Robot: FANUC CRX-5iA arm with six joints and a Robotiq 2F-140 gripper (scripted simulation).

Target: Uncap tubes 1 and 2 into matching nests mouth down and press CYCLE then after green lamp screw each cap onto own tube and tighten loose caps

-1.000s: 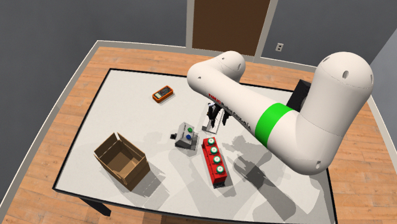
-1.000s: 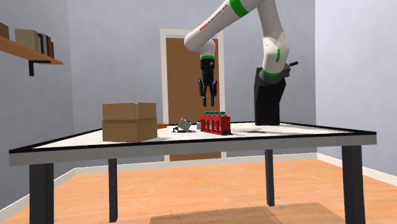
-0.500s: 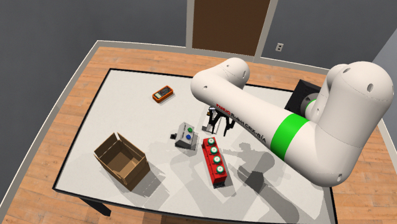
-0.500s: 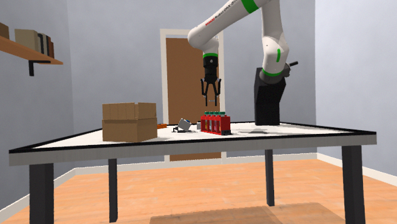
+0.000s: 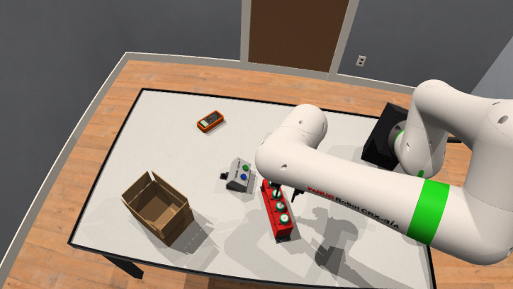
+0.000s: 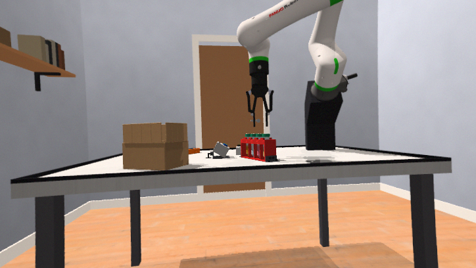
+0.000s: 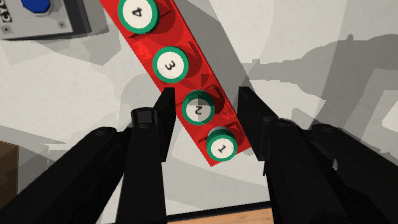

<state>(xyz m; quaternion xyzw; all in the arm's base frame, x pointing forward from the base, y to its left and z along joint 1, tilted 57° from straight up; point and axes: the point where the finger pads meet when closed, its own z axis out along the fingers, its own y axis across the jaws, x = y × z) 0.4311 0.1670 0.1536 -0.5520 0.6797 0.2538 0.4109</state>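
The red decapping station [image 5: 278, 212] stands on the white table with four green-rimmed white caps on its tubes. In the wrist view the caps read 4 [image 7: 137, 14], 3 [image 7: 170, 65], 2 [image 7: 198, 107] and 1 [image 7: 221, 145]. My gripper [image 7: 206, 102] hovers above the station, its fingers partly apart and empty, framing cap 2 from above. From the side the gripper [image 6: 259, 121] is clearly higher than the caps [image 6: 257, 135]. The key housing [image 5: 239, 175] with the blue key [image 5: 244, 176] and the green key [image 5: 246, 166] stands beside the station's tube 4 end. The arm hides the cap tray.
An open cardboard box [image 5: 157, 206] stands at the table's front left. An orange multimeter [image 5: 210, 121] lies farther back. The arm's black pedestal [image 5: 382, 142] is at the right.
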